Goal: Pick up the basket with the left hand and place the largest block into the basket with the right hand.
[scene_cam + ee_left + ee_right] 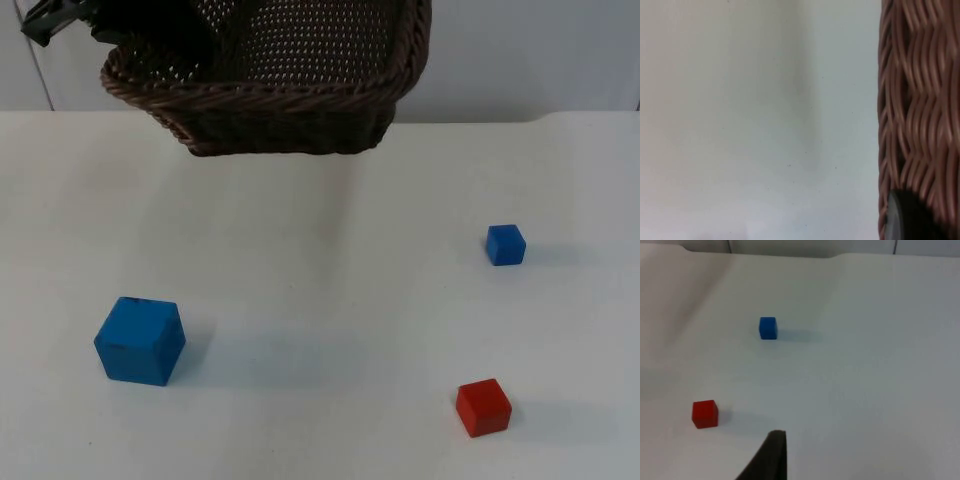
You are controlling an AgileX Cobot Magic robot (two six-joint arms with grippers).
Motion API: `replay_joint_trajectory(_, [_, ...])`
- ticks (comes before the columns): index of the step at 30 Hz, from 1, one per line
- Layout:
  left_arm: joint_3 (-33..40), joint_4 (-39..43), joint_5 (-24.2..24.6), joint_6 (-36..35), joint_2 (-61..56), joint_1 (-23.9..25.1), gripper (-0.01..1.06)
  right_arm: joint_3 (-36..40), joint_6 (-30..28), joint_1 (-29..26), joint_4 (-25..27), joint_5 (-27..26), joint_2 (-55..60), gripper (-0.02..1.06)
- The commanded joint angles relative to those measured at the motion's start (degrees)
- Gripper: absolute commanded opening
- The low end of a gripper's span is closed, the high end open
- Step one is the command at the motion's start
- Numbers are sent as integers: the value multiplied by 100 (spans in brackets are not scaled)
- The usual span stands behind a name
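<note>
A dark brown wicker basket hangs above the far side of the table, its wall close up in the left wrist view. My left gripper is shut on the basket's left rim and holds it off the table. The largest block, a big blue cube, rests on the table at the near left, well apart from the basket. My right gripper waits above the table's right side, away from the big cube.
A small blue cube lies at the right. A small red cube sits nearer the front right. The grey partition wall closes off the white table behind the basket.
</note>
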Motion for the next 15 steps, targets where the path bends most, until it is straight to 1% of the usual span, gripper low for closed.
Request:
replay_joint_trajectory(1, [-10,-143,-58,-34,-88,7,0,4,-68,-13,137,-65,-12,105])
replay_joint_trajectory(3, [-10,-131,-58,-34,-88,7,0,4,-78,-13,137,-74,-12,105])
replay_joint_trajectory(6, [-10,-60,-58,-34,-88,7,0,-107,-115,-13,137,-89,488,105])
replay_joint_trajectory(7, [-10,-60,-58,-34,-88,7,0,-107,-115,-13,137,-89,488,105])
replay_joint_trajectory(8, [-10,-60,-58,-34,-88,7,0,-189,-187,-13,137,-118,731,105])
replay_joint_trajectory(10, [-10,-60,-58,-34,-88,7,0,-365,-587,-13,212,-233,1207,105])
replay_joint_trajectory(13, [-10,-60,-58,-34,-88,7,0,-632,-1059,-13,684,-556,1999,105])
replay_joint_trajectory(14, [-10,-60,-58,-34,-88,7,0,-632,-1059,-13,684,-556,1999,105])
replay_joint_trajectory(15, [-10,-60,-58,-34,-88,7,0,-698,-1209,-13,921,-672,2291,105])
